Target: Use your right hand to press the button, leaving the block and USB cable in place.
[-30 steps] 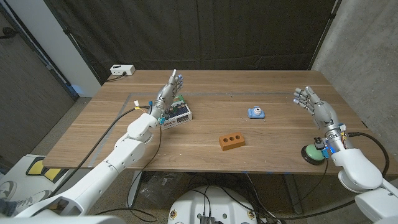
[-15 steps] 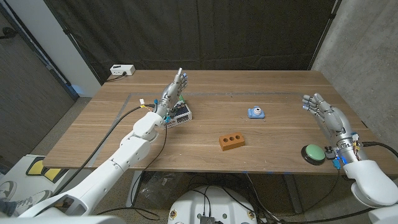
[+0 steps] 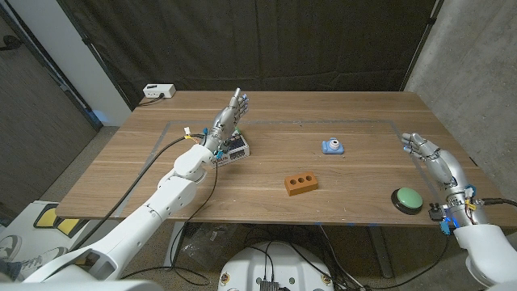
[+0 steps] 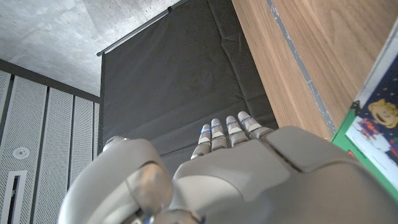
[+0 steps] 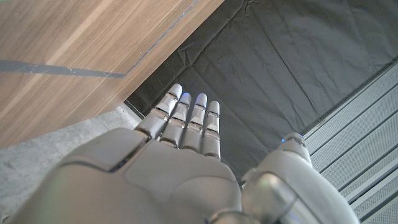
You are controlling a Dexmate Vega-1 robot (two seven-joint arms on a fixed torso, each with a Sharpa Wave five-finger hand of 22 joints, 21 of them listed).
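A green button (image 3: pixel 408 199) on a black base sits near the table's front right edge. My right hand (image 3: pixel 430 158) hangs open just beyond and to the right of it, fingers apart, holding nothing; its palm fills the right wrist view (image 5: pixel 180 162). An orange-brown block (image 3: pixel 300 183) with three holes lies at the middle front. My left hand (image 3: pixel 227 123) is raised open, fingers stretched forward, over a printed box (image 3: pixel 229 148) at the left; its palm shows in the left wrist view (image 4: pixel 249 168), beside the box's cartoon-printed corner (image 4: pixel 376 127).
A small blue toy camera (image 3: pixel 332 146) stands right of centre. A white power box (image 3: pixel 159 91) sits at the table's far left corner. Tape lines (image 3: pixel 323 123) mark a rectangle on the wooden table (image 3: pixel 363 178). Dark curtains hang behind, a concrete wall at the right.
My right hand has moved right and toward the front edge, off the line of the button, which now shows fully. My left hand has risen slightly with its fingers still open.
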